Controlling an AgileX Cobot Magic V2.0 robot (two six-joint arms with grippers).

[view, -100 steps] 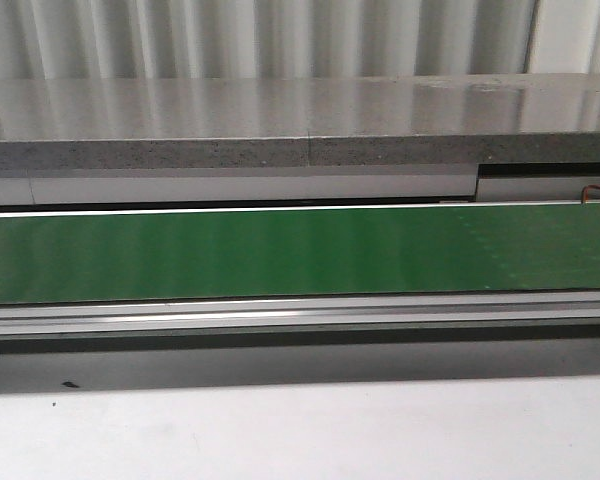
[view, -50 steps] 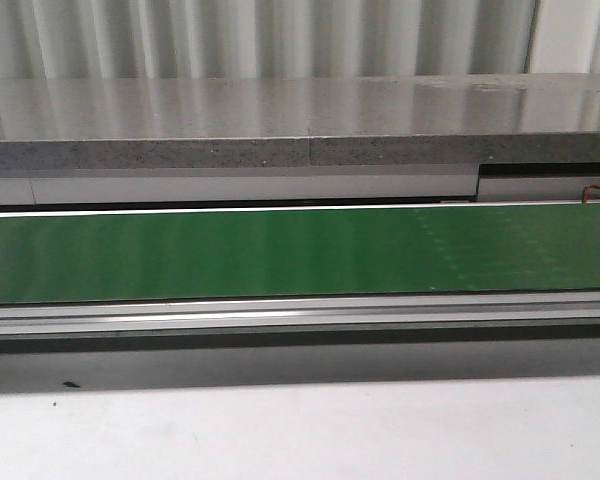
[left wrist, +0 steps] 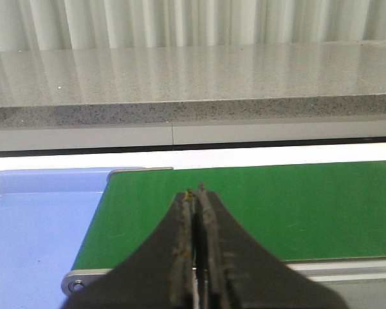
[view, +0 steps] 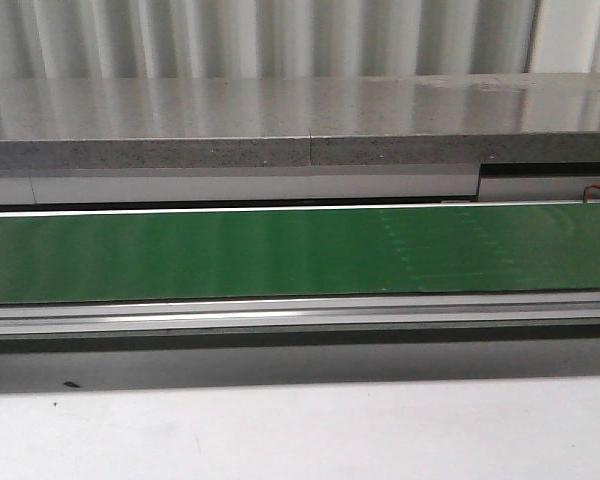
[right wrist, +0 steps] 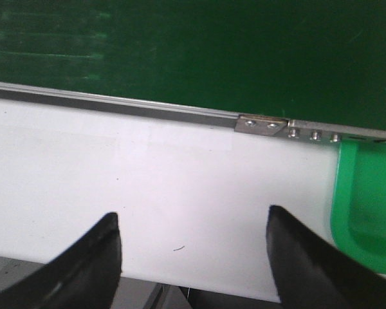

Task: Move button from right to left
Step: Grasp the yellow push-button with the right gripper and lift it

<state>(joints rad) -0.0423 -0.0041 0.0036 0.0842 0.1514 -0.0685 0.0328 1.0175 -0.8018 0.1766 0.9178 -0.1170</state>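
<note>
The button appeared in no view, so its place relative to the jaws couldn't be told; the left gripper (left wrist: pixel 196 193) was closed over the green belt (left wrist: pixel 276 206), the right gripper (right wrist: pixel 193 222) spread wide above the white table (right wrist: pixel 180 187).

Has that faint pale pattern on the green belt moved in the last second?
Yes. The faint pale marks on the green belt have shifted leftward, judged against the fixed step in the grey panel behind: they began right of it and now reach left of it.

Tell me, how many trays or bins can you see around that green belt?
2: a pale blue tray at one end of the green belt, and a green bin beside the belt's edge near the right gripper. More may lie outside view.
</note>
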